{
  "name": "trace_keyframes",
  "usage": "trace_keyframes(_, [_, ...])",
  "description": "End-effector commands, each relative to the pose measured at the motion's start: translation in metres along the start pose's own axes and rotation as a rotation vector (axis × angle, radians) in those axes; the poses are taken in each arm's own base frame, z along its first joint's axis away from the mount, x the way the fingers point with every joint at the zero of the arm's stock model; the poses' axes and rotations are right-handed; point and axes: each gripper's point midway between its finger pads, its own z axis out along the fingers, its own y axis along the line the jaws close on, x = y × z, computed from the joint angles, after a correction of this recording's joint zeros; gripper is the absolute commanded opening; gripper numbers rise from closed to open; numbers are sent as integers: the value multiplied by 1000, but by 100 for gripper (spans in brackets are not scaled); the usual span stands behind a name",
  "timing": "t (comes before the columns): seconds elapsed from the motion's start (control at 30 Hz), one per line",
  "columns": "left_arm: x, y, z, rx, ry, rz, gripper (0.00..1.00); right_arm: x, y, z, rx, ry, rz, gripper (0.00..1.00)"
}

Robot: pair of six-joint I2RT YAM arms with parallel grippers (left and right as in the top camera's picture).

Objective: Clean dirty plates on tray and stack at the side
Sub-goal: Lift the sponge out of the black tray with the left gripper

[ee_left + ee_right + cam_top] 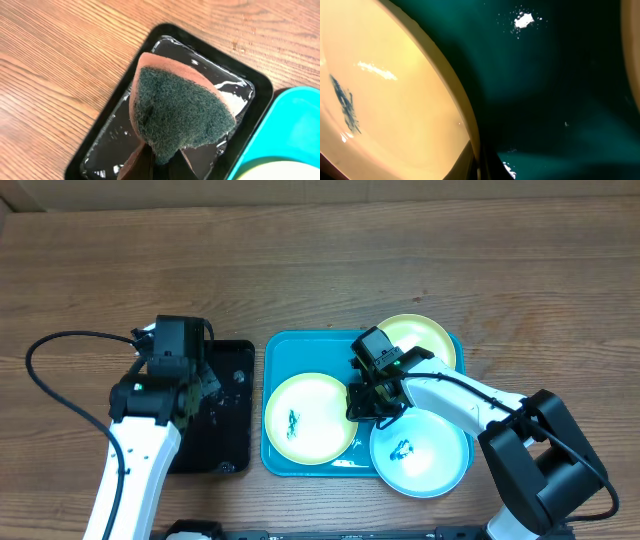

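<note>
The cyan tray (275,350) holds three dirty plates. A yellow-green plate (310,418) with a dark scribble lies at its left, a second yellow-green plate (425,338) at the back right, and a light blue plate (420,458) at the front right, overhanging the rim. My right gripper (364,402) is shut on the right rim of the left yellow-green plate (395,100); the fingers (479,165) pinch that rim above the tray floor (560,100). My left gripper (160,165) is shut on a brown sponge with a green scouring pad (180,110), held over the black tray (100,145).
The smaller black tray (232,410) lies just left of the cyan tray and looks wet. A white smear (523,20) is on the cyan tray floor. My left arm's black cable (45,375) loops above the wooden table at far left.
</note>
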Motion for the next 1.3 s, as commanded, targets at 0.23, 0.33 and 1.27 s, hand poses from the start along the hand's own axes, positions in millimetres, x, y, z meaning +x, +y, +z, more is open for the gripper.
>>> trace_keyframes(0.23, [-41, 25, -24, -183, -243, -26, 4, 1, -2, 4, 3, 8, -34, 4])
trace_keyframes(0.33, [-51, 20, -27, -178, -294, -16, 4, 1, -2, 4, 3, 8, -34, 4])
trace_keyframes(1.27, [-69, 7, -43, -201, -420, 39, 4, 2, -3, 4, 5, 11, -33, 4])
